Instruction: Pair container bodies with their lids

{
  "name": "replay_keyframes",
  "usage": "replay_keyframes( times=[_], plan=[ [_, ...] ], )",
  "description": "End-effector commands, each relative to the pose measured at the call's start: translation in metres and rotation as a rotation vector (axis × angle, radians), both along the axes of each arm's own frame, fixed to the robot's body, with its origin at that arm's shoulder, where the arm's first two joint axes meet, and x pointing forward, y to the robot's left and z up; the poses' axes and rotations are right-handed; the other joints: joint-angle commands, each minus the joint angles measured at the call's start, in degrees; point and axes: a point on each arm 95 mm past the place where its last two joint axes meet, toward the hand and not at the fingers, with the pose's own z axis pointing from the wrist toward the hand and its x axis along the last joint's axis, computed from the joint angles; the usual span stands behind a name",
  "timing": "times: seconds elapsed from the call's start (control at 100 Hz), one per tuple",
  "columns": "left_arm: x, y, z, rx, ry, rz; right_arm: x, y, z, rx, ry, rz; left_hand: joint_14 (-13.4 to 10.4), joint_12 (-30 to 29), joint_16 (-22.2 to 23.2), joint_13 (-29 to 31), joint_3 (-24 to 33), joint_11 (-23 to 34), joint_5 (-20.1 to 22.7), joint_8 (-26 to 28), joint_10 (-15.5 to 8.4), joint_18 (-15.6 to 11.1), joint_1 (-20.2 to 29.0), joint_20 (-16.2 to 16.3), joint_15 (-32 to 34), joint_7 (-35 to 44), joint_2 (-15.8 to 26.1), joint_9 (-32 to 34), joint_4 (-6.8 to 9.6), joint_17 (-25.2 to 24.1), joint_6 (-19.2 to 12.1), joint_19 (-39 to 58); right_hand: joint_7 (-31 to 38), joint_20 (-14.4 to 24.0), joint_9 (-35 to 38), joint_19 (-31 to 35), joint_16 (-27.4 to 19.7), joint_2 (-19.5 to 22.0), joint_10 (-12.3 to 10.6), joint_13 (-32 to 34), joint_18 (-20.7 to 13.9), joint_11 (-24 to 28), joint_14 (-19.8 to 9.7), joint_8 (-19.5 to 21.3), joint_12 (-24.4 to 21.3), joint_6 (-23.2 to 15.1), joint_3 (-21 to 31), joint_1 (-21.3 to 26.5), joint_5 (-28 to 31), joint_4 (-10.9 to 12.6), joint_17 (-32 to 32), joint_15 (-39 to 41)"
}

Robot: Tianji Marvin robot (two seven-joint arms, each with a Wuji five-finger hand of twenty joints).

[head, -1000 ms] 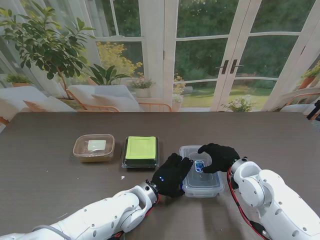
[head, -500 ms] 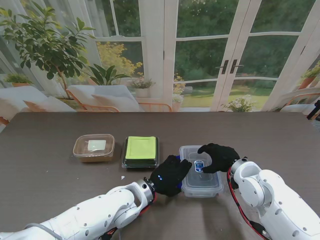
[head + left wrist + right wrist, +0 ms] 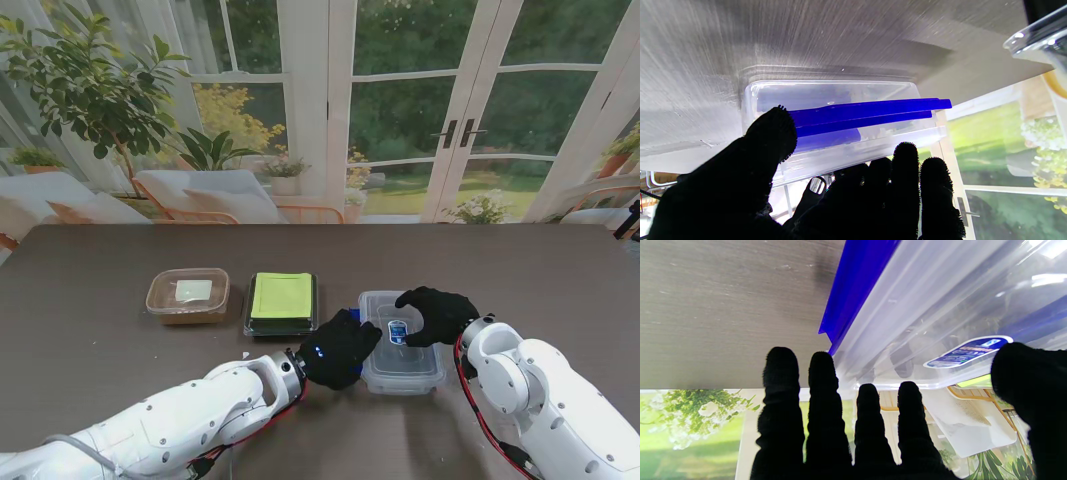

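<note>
A clear lidded container (image 3: 403, 345) with blue side clips (image 3: 867, 113) sits on the table in front of me. My left hand (image 3: 338, 348) grips its left side, with the thumb (image 3: 773, 133) on the blue clip and the fingers over the lid's edge. My right hand (image 3: 435, 313) lies on the far right of the lid (image 3: 940, 306). Its fingers (image 3: 821, 373) curl over the far edge and its thumb is beside the blue label (image 3: 968, 351). A black container with a green lid (image 3: 281, 303) and a brownish clear lidded container (image 3: 187, 294) stand to the left.
The dark wood table (image 3: 520, 270) runs to glass doors at the far side. A small white speck (image 3: 246, 354) lies near my left forearm. The rim of a neighbouring container (image 3: 1037, 40) shows in the left wrist view.
My left hand has slid slightly left along the container's side and has risen slightly, and a blue clip end now shows beside its fingers. The right hand has not moved.
</note>
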Motion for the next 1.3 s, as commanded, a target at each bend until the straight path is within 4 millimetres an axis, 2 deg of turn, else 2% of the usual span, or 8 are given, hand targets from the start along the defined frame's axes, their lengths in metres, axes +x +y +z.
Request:
replay_keyframes(
  times=[0.0, 0.25, 0.55, 0.59, 0.64, 0.79, 0.86, 1.29],
  plan=[
    [0.005, 0.006, -0.001, 0.026, 0.003, 0.022, -0.012, 0.0, -0.026, -0.021, 0.087, 0.004, 1.72, 1.54, 0.0, 2.11, 4.98, 5.63, 3.5, 2.03, -3.02, 2.46, 9.91, 1.37, 1.06, 4.82, 7.21, 4.14, 2.83, 0.55, -2.35, 2.75, 0.3, 0.17, 6.15, -0.16, 0.01, 1.45, 1.64, 0.63, -0.62, 6.39, -3.18, 0.09, 2.51, 0.49, -1.87, -0.48, -0.29, 0.1, -17.28, -0.17],
    [0.009, 0.006, 0.002, 0.047, -0.016, -0.004, -0.013, 0.0, -0.026, -0.02, 0.093, 0.006, 1.93, 1.99, 2.29, 6.61, 2.71, 6.17, 4.34, 2.52, -4.12, 4.29, 11.38, 4.49, 4.24, 5.7, 8.79, 5.48, 2.95, 4.01, -3.75, 9.06, 0.4, 0.18, 6.1, -0.16, 0.02, 1.48, 1.65, 0.73, -0.6, 6.39, -3.21, 0.13, 2.5, 0.57, -1.89, -0.46, -0.37, 0.1, -17.28, -0.12],
    [0.014, 0.007, 0.009, 0.11, -0.058, -0.075, -0.013, -0.001, -0.026, -0.02, 0.096, 0.004, -0.53, 3.94, 4.2, 14.69, 12.42, 8.47, 7.38, 4.13, -5.75, 3.65, 9.79, 7.1, 8.15, 8.92, -1.28, 11.25, 3.27, 12.25, -5.8, 16.05, 0.52, 0.18, 6.03, -0.16, 0.01, 1.5, 1.68, 0.71, -0.63, 6.38, -3.26, 0.16, 2.49, 0.68, -1.98, -0.44, -0.33, 0.09, -17.28, -0.13],
    [0.013, 0.007, 0.009, 0.115, -0.059, -0.083, -0.013, -0.001, -0.027, -0.019, 0.097, 0.003, -0.97, 4.41, 4.39, 15.66, 1.58, 8.77, 7.73, 4.28, -5.95, 3.26, 10.24, 6.79, 8.61, 9.21, 2.08, 11.74, 2.82, 13.2, -6.18, 16.54, 0.52, 0.18, 6.06, -0.16, 0.01, 1.51, 1.69, 0.68, -0.65, 6.4, -3.37, 0.16, 2.49, 0.71, -1.99, -0.4, -0.34, 0.1, -17.28, -0.14],
    [0.013, 0.007, 0.009, 0.12, -0.06, -0.091, -0.013, -0.001, -0.027, -0.018, 0.098, 0.003, -1.59, 4.76, 4.44, 16.63, -1.34, 9.21, 8.21, 4.43, -6.24, 3.18, 11.98, 6.6, 8.88, 9.56, 1.97, 12.6, 2.95, 13.94, -6.59, 16.77, 0.53, 0.18, 6.07, -0.17, 0.0, 1.53, 1.61, 0.64, -0.65, 6.42, -3.33, 0.17, 2.5, 0.82, -2.0, -0.44, -0.39, 0.09, -17.29, -0.15],
    [0.01, 0.007, 0.006, 0.119, -0.043, -0.092, -0.013, 0.0, -0.027, -0.015, 0.1, 0.004, -1.11, 5.23, 4.36, 16.5, -2.01, 9.76, 8.53, 4.51, -6.16, 3.13, 11.51, 6.31, 8.53, 9.74, 3.02, 13.37, 2.98, 13.91, -6.57, 16.46, 0.56, 0.2, 5.98, -0.15, 0.02, 1.56, 1.65, 0.68, -0.71, 6.41, -3.35, 0.17, 2.5, 0.82, -2.05, -0.4, -0.42, 0.11, -17.28, -0.11],
    [0.008, 0.008, 0.005, 0.108, -0.021, -0.067, -0.013, 0.0, -0.027, -0.015, 0.101, 0.004, -0.79, 5.64, 4.5, 16.26, 11.3, 9.67, 8.56, 4.55, -5.84, 3.42, 9.2, 5.96, 8.24, 9.82, 1.21, 13.61, 3.05, 13.55, -6.34, 16.09, 0.58, 0.2, 5.98, -0.15, 0.02, 1.66, 1.64, 0.6, -0.69, 6.42, -3.24, 0.18, 2.5, 0.76, -2.09, -0.45, -0.4, 0.11, -17.27, -0.12],
    [0.018, 0.02, 0.018, -0.122, 0.194, 0.245, -0.011, 0.001, -0.026, -0.014, 0.096, 0.011, 3.04, 14.28, 13.58, 24.21, 3.02, 16.37, 9.93, 3.4, -3.26, 8.05, 2.99, 13.56, 23.86, 7.83, 7.52, 19.04, 2.76, 22.91, -3.17, 33.17, 0.54, 0.22, 6.1, -0.13, 0.0, 1.65, 1.57, 0.65, -0.62, 6.44, -3.3, 0.14, 2.49, 0.6, -2.14, -0.44, -0.44, 0.14, -17.26, -0.12]
  ],
)
